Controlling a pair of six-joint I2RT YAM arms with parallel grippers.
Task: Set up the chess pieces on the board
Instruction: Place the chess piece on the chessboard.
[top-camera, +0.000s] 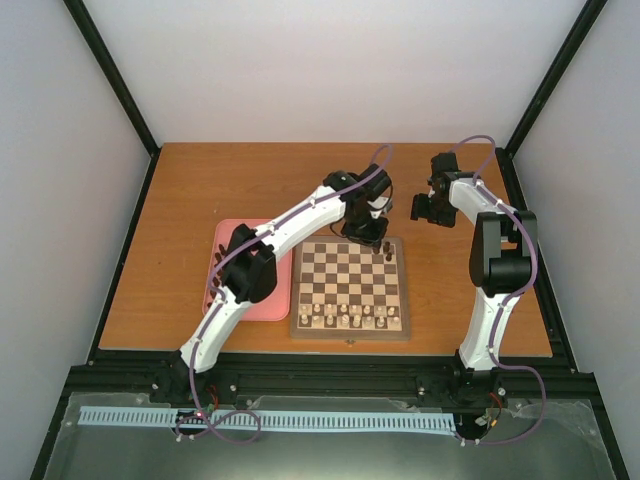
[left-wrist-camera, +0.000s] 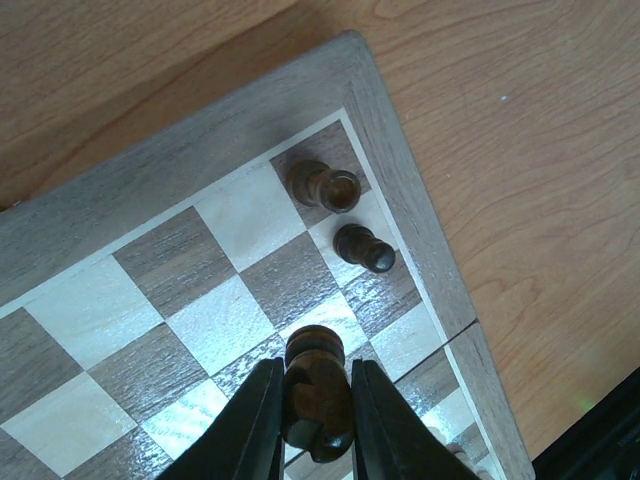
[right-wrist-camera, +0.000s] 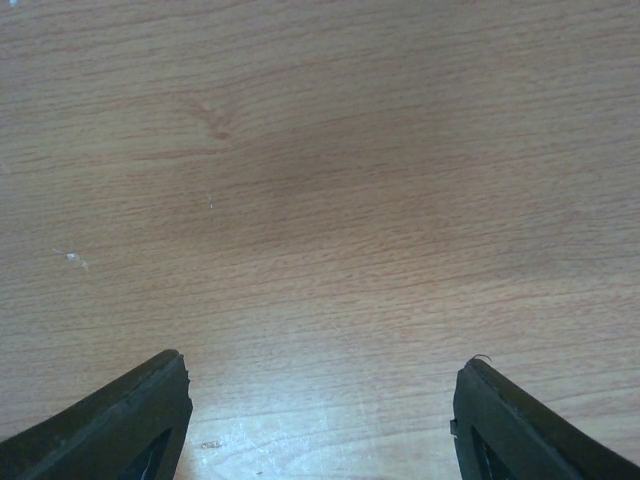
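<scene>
Gripping turned dark wooden piece (left-wrist-camera: 315, 345), left hand (left-wrist-camera: 316, 385) over checkered board (left-wrist-camera: 190, 150); right hand (right-wrist-camera: 320, 400) wide above woodgrain table (right-wrist-camera: 320, 180).

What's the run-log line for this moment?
left tool: shut on dark piece, over board | right tool: open, empty, over table | placed: two dark pieces at board's far-right corner

L wrist view: dark piece (left-wrist-camera: 315, 395) sits between the left gripper (left-wrist-camera: 315, 368) fingers. Its lower end shows between them, above the bottom edge; prob. a larger piece than a pawn, not sure. Board (left-wrist-camera: 150, 180) runs off frame left of and below the fingers.

R wrist view: right gripper (right-wrist-camera: 322, 360) fingers (right-wrist-camera: 110, 420) are cut off at the bottom edge, only tips show.

Top view: two dark pieces (top-camera: 387, 252) just right of the left gripper are too small to ID. Pink tray (top-camera: 228, 235) is partly hidden under the left arm (top-camera: 300, 222).
</scene>
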